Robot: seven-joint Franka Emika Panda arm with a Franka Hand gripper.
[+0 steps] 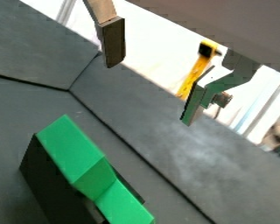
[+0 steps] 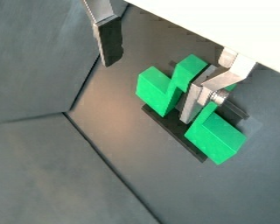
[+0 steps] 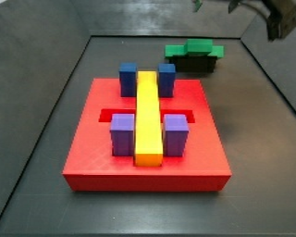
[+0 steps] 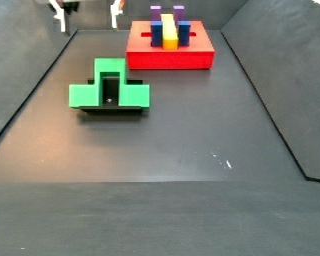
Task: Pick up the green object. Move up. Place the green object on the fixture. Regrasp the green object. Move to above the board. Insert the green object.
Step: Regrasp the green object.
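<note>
— Where is your pincer, and what has it got?

— My pincer (image 2: 160, 66) hangs in the air with its two fingers spread wide apart and nothing between them. In both wrist views one finger (image 1: 113, 44) is a flat silver plate with a dark pad, and the other (image 1: 206, 94) stands well across from it. In a side view my pincer (image 4: 89, 12) sits at the far edge of the picture, its fingers plainly parted; in a side view (image 3: 277, 17) I see only dark parts of it at the top corner.

— And the green object?

— The green object (image 2: 184, 109) lies below my pincer, resting on the fixture (image 2: 178, 133), whose dark edge shows beneath it. I am not touching it. In a side view the green object (image 4: 109, 88) sits on the black fixture (image 4: 112, 110) on the dark surface (image 4: 190, 140), below and apart from my fingers.

— The board?

— The board (image 3: 144, 153) lies well apart from my pincer, red, with a yellow bar (image 3: 147, 116) down its middle, blue blocks (image 3: 129, 76) and purple blocks (image 3: 122, 134) at its sides
</note>
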